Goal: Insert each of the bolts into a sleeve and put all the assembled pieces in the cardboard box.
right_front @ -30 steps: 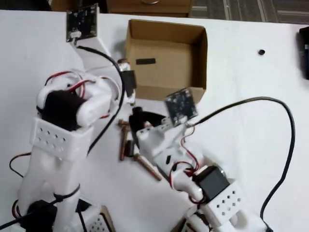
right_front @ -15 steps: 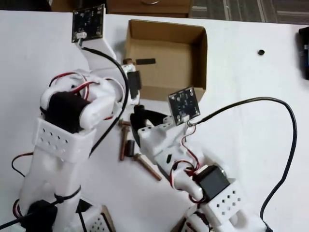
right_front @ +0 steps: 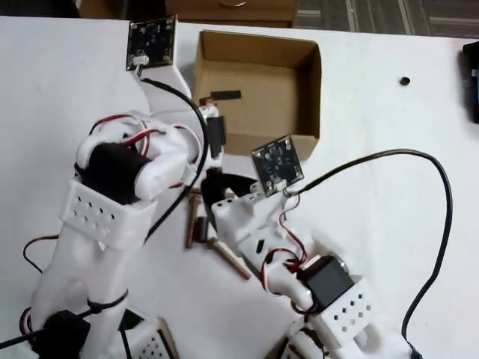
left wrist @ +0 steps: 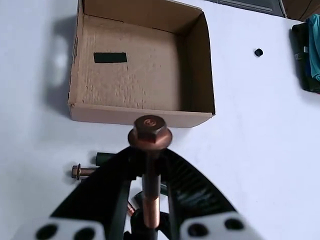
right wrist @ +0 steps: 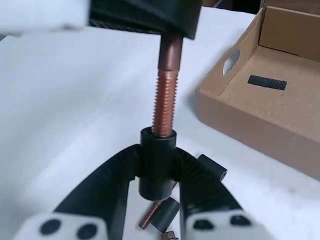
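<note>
Copper bolt (left wrist: 150, 137) meets black sleeve (right wrist: 158, 145) above the white desk (right_front: 389, 112). The left tool (left wrist: 149, 167) is clenched on the bolt's shank, head up, while the right tool (right wrist: 156, 172) grips the sleeve upright beneath it. The threaded tip stands at the sleeve's mouth and seems just inside the bore; how deep it sits cannot be told. The pair hangs just on the near side of the cardboard box (right_front: 262, 142), which sits toward the desk's far edge. Loose bolts (right_front: 228, 258) and spare sleeves (right wrist: 212, 167) lie on the desk below the tools, toward its near edge.

The step in hand looks to be the insertion itself. To do it well, the bolt should stay in line with the bore and go down straight and slowly. The right tool must hold firm so the sleeve neither tilts nor slips. Any lean could catch the threads on the sleeve's rim and push the sleeve out of its grip. Once the shank is well inside, the left tool can let go, so the head drops onto the sleeve. The right tool then has only a short carry over the box's near wall.
</note>
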You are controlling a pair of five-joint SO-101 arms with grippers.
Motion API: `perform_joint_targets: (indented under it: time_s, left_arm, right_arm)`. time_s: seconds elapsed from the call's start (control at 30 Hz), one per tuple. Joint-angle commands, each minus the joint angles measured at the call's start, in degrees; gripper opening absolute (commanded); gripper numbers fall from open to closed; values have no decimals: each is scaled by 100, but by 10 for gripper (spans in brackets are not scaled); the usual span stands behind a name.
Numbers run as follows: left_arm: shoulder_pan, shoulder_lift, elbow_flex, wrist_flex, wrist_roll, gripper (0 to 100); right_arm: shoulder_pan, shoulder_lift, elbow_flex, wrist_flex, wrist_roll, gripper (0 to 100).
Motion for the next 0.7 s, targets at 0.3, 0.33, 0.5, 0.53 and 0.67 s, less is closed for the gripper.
perform_joint_targets:
  time_s: [0.3,0.33,0.5,0.53,0.67]
  left_arm:
    - [62,-527,708,-220,0,22]
    - [62,-527,734,-220,0,22]
    - [-62,-527,716,-220,0,22]
    - [-79,-527,725,-220,0,22]
    - [-141,-527,752,-185,0,22]
  right_arm:
    - [92,-145,-97,-136,62,19]
    - [92,-145,-97,-119,62,19]
    - [92,-224,-97,-101,62,19]
    - [92,-295,-88,-101,62,19]
    - [101,-470,-53,-101,62,19]
